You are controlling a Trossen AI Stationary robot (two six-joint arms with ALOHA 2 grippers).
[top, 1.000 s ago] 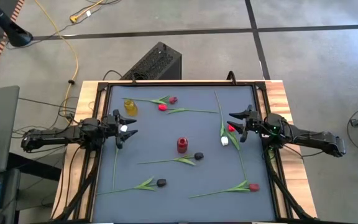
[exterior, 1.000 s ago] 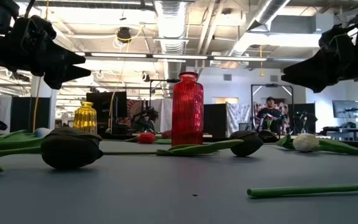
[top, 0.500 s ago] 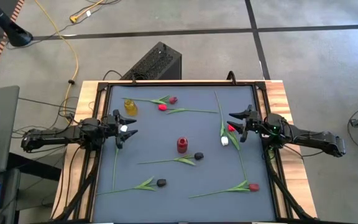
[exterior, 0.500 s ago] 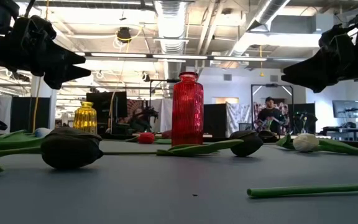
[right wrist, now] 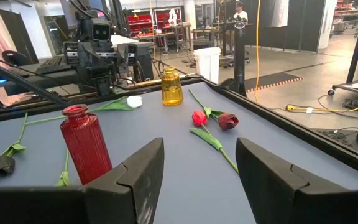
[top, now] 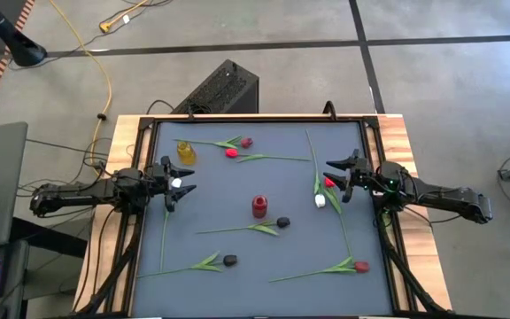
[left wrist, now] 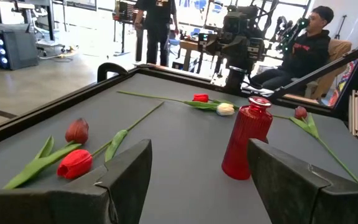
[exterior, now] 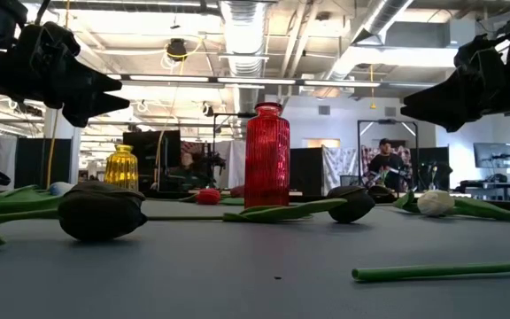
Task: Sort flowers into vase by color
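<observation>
Red ribbed glass vase [top: 259, 206] standing mid-tabletop, white-budded tulip [top: 320, 200] lying lengthwise just off the right gripper [top: 336, 180], fingers spread, left gripper [top: 181, 184] likewise spread, farther.

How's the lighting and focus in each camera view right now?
High view: even light, soft shadows. Low view: the ceiling lights glare, so both pincers read as dark silhouettes, and the near black tulip is soft. Wrist views: the red vase is sharp and each arm's own fingers look dark but crisp.
</observation>
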